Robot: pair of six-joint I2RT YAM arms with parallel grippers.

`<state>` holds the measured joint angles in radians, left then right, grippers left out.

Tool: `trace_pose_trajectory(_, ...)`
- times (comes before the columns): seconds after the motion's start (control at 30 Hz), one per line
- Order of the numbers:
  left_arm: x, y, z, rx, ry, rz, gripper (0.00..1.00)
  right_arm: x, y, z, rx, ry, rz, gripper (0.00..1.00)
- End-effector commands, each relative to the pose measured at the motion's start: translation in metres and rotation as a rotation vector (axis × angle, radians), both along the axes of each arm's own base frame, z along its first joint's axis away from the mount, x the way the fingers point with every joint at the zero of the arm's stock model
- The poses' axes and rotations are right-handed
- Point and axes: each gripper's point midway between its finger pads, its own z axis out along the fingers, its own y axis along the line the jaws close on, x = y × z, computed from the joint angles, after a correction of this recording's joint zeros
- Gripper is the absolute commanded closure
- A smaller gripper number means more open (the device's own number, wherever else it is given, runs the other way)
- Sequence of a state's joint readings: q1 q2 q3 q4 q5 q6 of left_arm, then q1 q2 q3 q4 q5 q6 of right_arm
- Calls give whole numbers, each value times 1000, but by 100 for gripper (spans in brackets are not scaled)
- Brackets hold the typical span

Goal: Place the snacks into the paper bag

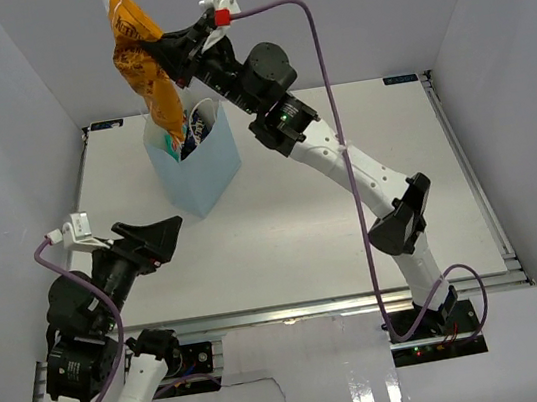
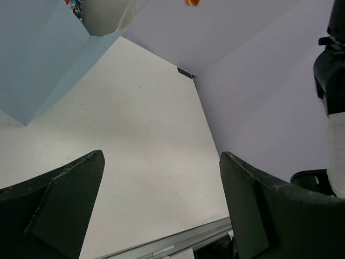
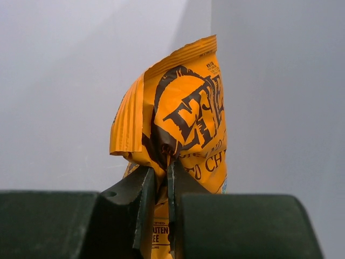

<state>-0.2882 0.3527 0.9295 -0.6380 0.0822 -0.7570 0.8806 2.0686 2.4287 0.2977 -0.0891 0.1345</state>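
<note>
At the near edge of the worktop (image 1: 303,226), my left tool (image 1: 166,245) is held well up over the left side, jaws spread wide with nothing between them; in the left wrist view both dark fingers (image 2: 59,205) frame only bare worktop (image 2: 140,135). Beyond it, toward the far-left part of the surface, the pale blue paper bag (image 1: 205,170) stands upright with its mouth open, one corner turned toward me; the same bag (image 2: 38,65) fills the upper left of the left wrist view. Some packets (image 1: 197,128) show inside its mouth, too hidden to tell apart. Farthest and highest, my right tool (image 1: 174,55) is raised above the bag, jaws pinched tight on the large orange crisp bag (image 1: 139,58), well clear of the worktop. The right wrist view shows the two fingers (image 3: 137,199) nearly touching, the crumpled foil of the orange packet (image 3: 183,118) caught between them, its upper seal standing above the grip. In the overhead view the packet's lower end overlaps the paper bag's mouth; I cannot tell whether it is inside the rim.
</note>
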Motion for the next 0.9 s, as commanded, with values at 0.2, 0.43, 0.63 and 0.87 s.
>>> trace_pose_trajectory(0.2, -9, 8, 8, -19, -4, 33, 2, 31, -16, 10, 164, -68, -303, 92)
trace_pose_trajectory(0.43, -14, 11, 6, -27, 0, 42, 2, 54, -5, -33, 72, -23, -387, 92)
trace_pose_trajectory(0.63, -17, 14, 4, -31, -5, 56, 2, 56, 7, -57, 16, -15, -395, 92)
trace_pose_trajectory(0.87, -20, 15, 2, -35, -4, 56, 2, 62, 20, -95, -71, -5, -417, 92)
